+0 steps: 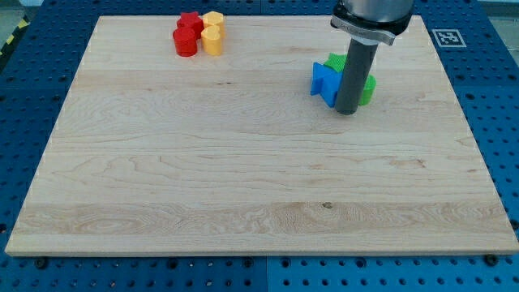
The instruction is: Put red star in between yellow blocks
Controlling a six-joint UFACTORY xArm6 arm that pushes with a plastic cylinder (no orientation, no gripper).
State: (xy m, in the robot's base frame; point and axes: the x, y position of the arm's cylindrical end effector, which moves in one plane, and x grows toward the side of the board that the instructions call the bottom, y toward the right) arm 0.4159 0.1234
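Note:
The red star (190, 22) sits near the view's top left of the wooden board (243, 178), touching a second red block (185, 43) just below it. Two yellow blocks stand right beside them on the right: one (214, 19) next to the star and one (212, 40) below it, touching each other. My tip (347, 112) is far to the right of this cluster. It rests on the board among a blue block (323, 82) and green blocks.
A green block (334, 62) lies behind the rod and another green block (368, 89) to its right; the rod hides parts of them. The blue perforated table (495, 97) surrounds the board, with a marker tag (448, 37) at top right.

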